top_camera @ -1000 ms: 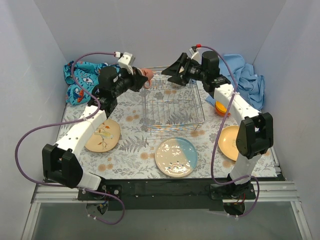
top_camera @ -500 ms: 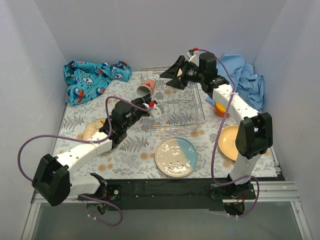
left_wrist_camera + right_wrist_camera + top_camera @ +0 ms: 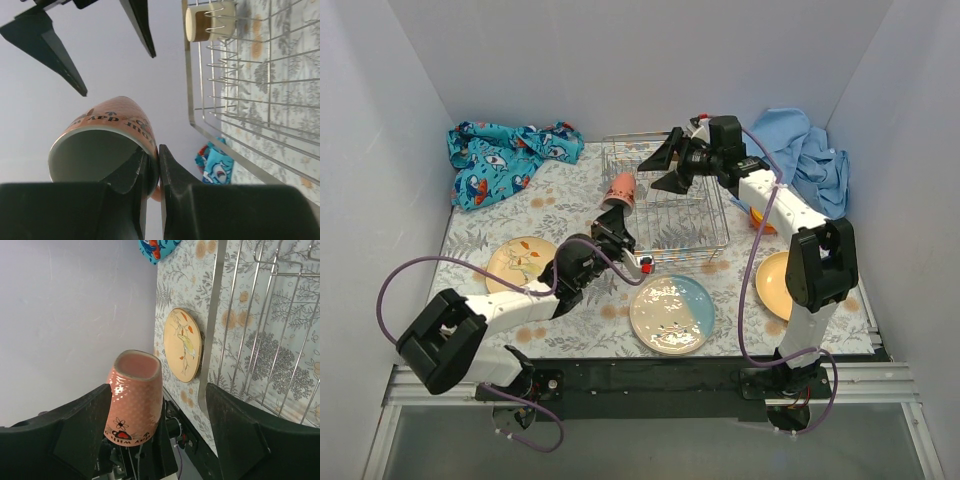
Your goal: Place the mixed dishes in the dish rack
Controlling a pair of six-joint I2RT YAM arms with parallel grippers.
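One pinkish mug (image 3: 621, 188) pinched by left fingers (image 3: 176, 182), right fingers (image 3: 235, 440) spread wide, one rack (image 3: 665, 215), three plates: tan (image 3: 523, 262), cream-blue (image 3: 671, 314), yellow (image 3: 770, 285)

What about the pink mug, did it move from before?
Yes. The pinkish mug, held by the left gripper, came nearer along the dish rack's left side, away from its back corner.

Pale plain walls (image 3: 650, 60), floral-patterned tabletop (image 3: 565, 200)
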